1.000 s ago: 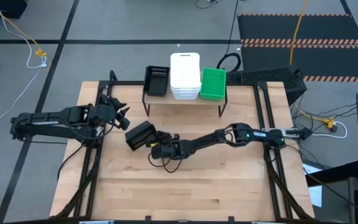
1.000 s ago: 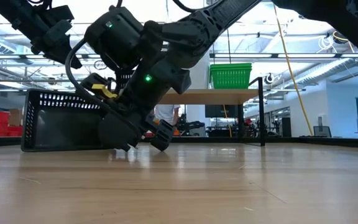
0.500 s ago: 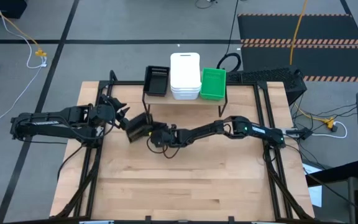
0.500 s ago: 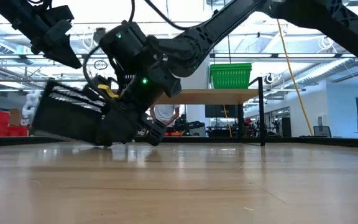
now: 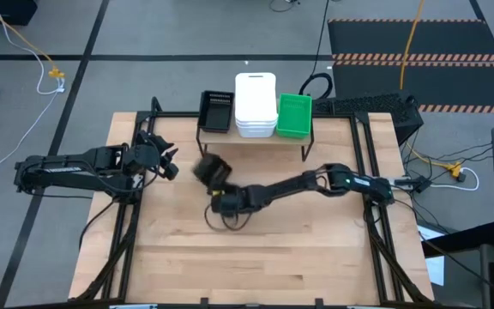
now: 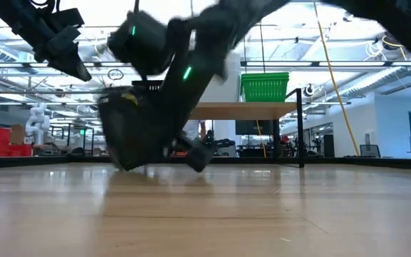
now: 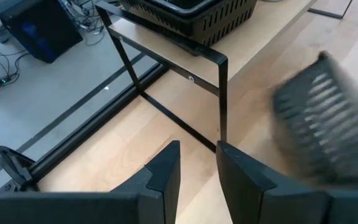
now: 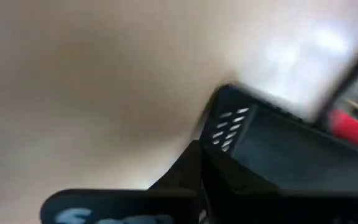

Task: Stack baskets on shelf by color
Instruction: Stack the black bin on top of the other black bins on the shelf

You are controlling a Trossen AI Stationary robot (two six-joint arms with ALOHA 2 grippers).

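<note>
A black mesh basket (image 5: pixel 213 169) stands tipped steeply in front of the shelf (image 5: pixel 256 142), with my right gripper (image 5: pixel 219 187) shut on it. It shows blurred in the low view (image 6: pixel 130 135) and in the left wrist view (image 7: pixel 322 118). On the shelf rest another black basket (image 5: pixel 216 112), a stack of white baskets (image 5: pixel 256 105) and a green basket (image 5: pixel 294 114). My left gripper (image 7: pixel 197 165) waits near the table's left edge, narrowly open with nothing between its fingers. My right gripper grips the black mesh basket at one wall near a corner (image 8: pixel 229 134); blur hides the exact hold. The fingers come slanting down from the table's right side. The basket is tipped up on end; I cannot tell whether its lower corner (image 6: pixel 128 165) touches the table.
The shelf's thin black leg (image 7: pixel 222 99) stands just beyond my left gripper. Bare wooden tabletop (image 5: pixel 256 257) stretches along the near side. Black frame rails (image 5: pixel 118 232) run along the table's left and right edges.
My right gripper has swung the black basket a little toward the far edge and right, rolling its wrist. The basket, which stood on its side on the table, is now tipped up steeply.
</note>
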